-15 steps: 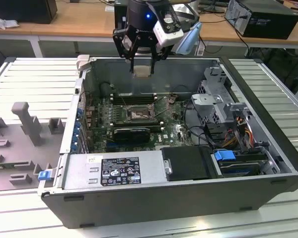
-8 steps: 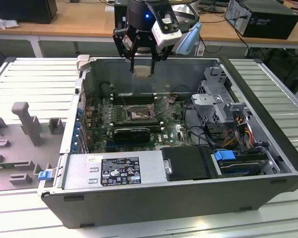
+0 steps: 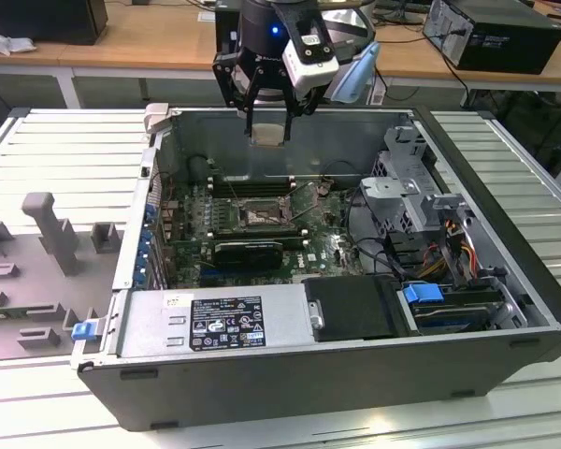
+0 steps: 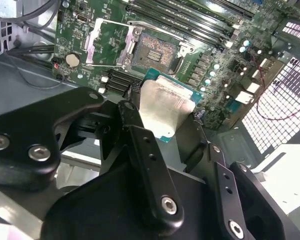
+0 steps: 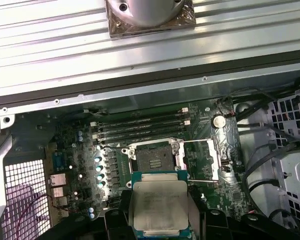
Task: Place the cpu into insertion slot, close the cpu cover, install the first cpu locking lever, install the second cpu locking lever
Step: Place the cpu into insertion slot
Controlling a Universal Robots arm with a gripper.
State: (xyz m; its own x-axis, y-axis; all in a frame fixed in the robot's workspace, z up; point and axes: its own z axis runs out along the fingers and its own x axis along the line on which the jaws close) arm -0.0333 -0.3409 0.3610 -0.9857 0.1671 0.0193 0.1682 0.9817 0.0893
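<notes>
My gripper (image 3: pixel 267 126) hangs above the open computer case near its far wall, shut on the cpu (image 3: pixel 267 134), a flat square chip with a silver-grey top. Both wrist views show the cpu (image 4: pixel 165 107) (image 5: pixel 158 205) clamped between the black fingers (image 4: pixel 135 125). It sits well above the green board, apart from it. Below it lies the insertion slot (image 3: pixel 259 217) (image 4: pixel 152 50) (image 5: pixel 152 160), its brownish pin field bare. The cpu cover (image 4: pixel 107 45) (image 5: pixel 200 160) is swung open beside the slot. Thin metal lever rods (image 5: pixel 195 141) stand raised along the cover.
Long black memory slots (image 5: pixel 140 127) run on the far side of the socket. A black ribbed block (image 3: pixel 248 251) lies on its near side. Cables and a drive cage (image 3: pixel 411 201) fill the exterior view's right. The power supply (image 3: pixel 224 323) spans the front. Grey fixtures (image 3: pixel 47 229) stand outside on the left.
</notes>
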